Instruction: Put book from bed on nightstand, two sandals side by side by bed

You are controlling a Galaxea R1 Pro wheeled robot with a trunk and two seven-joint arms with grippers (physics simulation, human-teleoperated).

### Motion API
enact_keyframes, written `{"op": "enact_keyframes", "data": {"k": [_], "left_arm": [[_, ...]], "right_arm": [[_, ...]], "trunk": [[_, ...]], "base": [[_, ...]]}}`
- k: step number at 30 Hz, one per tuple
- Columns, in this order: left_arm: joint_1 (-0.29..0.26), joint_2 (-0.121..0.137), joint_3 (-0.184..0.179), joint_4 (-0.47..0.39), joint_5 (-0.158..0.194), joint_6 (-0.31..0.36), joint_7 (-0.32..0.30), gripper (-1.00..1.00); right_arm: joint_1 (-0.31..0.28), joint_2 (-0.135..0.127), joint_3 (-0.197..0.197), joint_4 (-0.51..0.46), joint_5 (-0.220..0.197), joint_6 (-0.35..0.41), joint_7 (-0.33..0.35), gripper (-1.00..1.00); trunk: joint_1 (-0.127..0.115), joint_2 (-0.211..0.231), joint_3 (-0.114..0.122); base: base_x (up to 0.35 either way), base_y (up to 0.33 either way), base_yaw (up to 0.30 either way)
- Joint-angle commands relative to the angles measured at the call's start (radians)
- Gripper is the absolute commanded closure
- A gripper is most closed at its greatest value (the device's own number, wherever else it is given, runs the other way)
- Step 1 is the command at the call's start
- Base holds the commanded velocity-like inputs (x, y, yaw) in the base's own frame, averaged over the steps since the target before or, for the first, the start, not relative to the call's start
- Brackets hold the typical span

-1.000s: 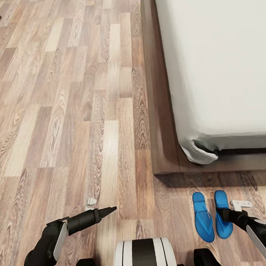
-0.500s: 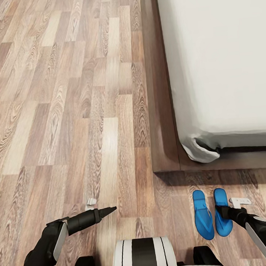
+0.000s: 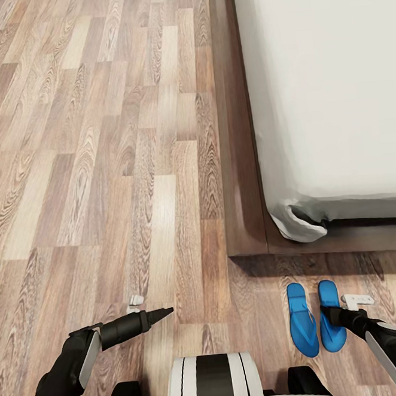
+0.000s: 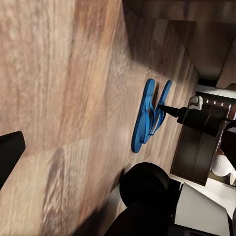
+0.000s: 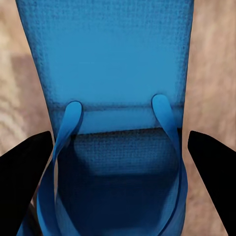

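Sandals (image 3: 316, 318): two, bright blue, flat, side by side on the wood-plank floor (image 3: 99, 170) just off the bed (image 3: 333, 90) corner. Right gripper (image 3: 330, 317): fingers spread, straddling the right sandal's strap (image 5: 118, 118), nothing gripped. Left gripper (image 3: 163, 313): state indeterminate.

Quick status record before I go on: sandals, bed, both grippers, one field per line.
sandals: two blue sandals side by side on the wood floor, off the bed's foot corner
bed: mattress on a dark frame; no book on the part in view
right gripper: open, fingers either side of the right-hand sandal
left gripper: over bare floor, state unclear
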Motion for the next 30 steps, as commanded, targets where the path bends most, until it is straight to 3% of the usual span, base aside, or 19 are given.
{"op": "enact_keyframes", "data": {"k": [1, 19, 22, 30], "left_arm": [[-0.001, 0.0, 0.0, 0.001, 0.004, 0.009, -0.002, -1.0], [-0.001, 0.0, 0.0, 0.001, 0.004, 0.009, -0.002, -1.0], [-0.001, 0.0, 0.0, 0.001, 0.004, 0.009, -0.002, -1.0], [-0.001, 0.0, 0.0, 0.001, 0.004, 0.01, -0.002, -1.0]], "right_arm": [[0.001, 0.002, -0.005, 0.047, -0.018, -0.019, 0.005, 1.0], [0.001, 0.002, -0.005, 0.047, -0.018, -0.019, 0.005, 1.0], [0.001, 0.002, -0.005, 0.047, -0.018, -0.019, 0.005, 1.0], [0.001, 0.002, -0.004, 0.047, -0.018, -0.019, 0.006, 1.0]], "trunk": [[0.0, 0.0, -0.001], [0.0, 0.0, -0.001], [-0.001, 0.001, 0.011], [-0.001, 0.001, 0.011]], "base": [[0.0, 0.0, 0.0], [0.0, 0.0, 0.0], [0.0, 0.0, 0.0], [0.0, 0.0, 0.0]]}}
